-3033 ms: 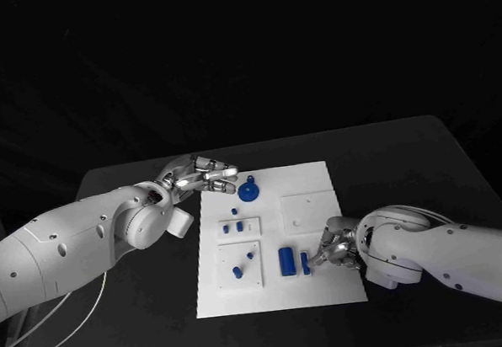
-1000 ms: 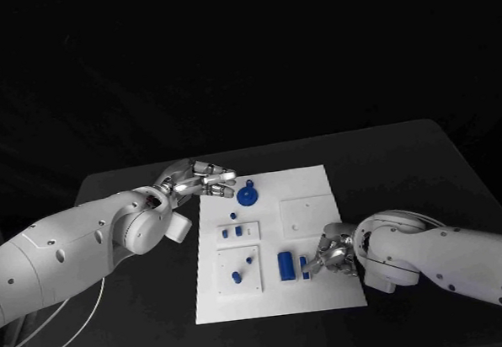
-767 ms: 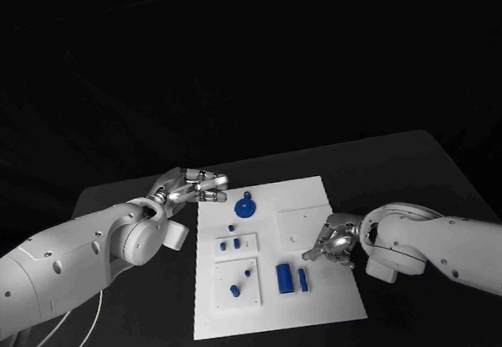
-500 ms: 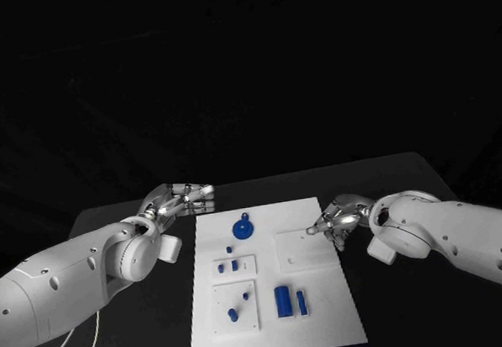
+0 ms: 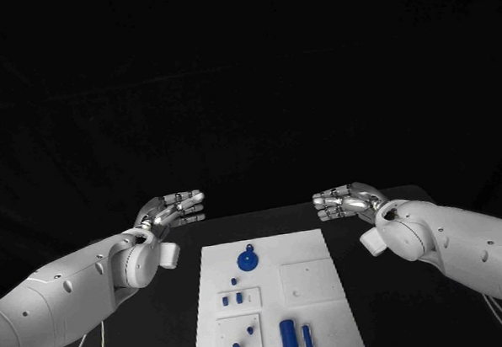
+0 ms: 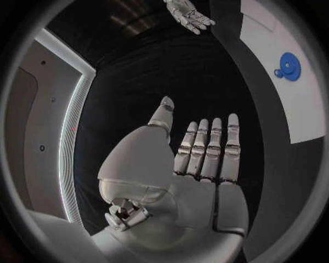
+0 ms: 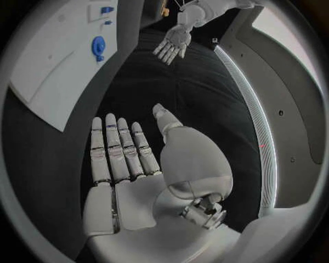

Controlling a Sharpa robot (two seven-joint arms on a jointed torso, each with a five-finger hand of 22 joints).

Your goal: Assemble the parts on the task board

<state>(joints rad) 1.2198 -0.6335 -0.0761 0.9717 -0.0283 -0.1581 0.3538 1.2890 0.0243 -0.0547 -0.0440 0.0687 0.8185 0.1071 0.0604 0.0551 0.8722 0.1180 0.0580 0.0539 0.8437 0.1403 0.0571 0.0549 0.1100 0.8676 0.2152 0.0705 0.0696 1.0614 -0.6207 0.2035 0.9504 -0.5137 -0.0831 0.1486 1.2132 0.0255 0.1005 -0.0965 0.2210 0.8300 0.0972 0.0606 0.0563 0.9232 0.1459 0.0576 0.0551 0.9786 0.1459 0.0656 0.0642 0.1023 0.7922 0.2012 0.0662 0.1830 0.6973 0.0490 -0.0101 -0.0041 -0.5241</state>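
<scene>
- The left hand (image 5: 169, 208) is lifted off the tabletop (image 5: 365, 211), its fingers (image 6: 205, 148) straight and side by side, thumb out to one side, nothing in its hold.
- The right hand (image 5: 345, 199) mirrors it: fingers (image 7: 120, 145) flat and extended, thumb apart, holding nothing.
- The task board (image 5: 266, 307), a flat white rectangular plate with a matte face, lies on the black tabletop well short of both sets of fingertips, nearer the robot, between the two arms and touching neither hand.
- The round blue part (image 5: 247, 260), a disc with a small tab at its rim, rests on the board at the end closest to the fingers; it is the nearest piece to either hand, yet still apart from both.
- Behind it, farther from the fingers, two short blue pegs (image 5: 232, 298) stand in a small raised square panel.
- A plain white square panel (image 5: 304, 282) sits beside them on the right hand's side.
- Farthest from the fingers, two upright blue bars (image 5: 297, 335) lie side by side, and small blue pieces (image 5: 241, 341) lie on another square panel toward the left arm's side.
- The hands are smooth silver metal with segmented fingers; the arms are glossy white shells.
</scene>
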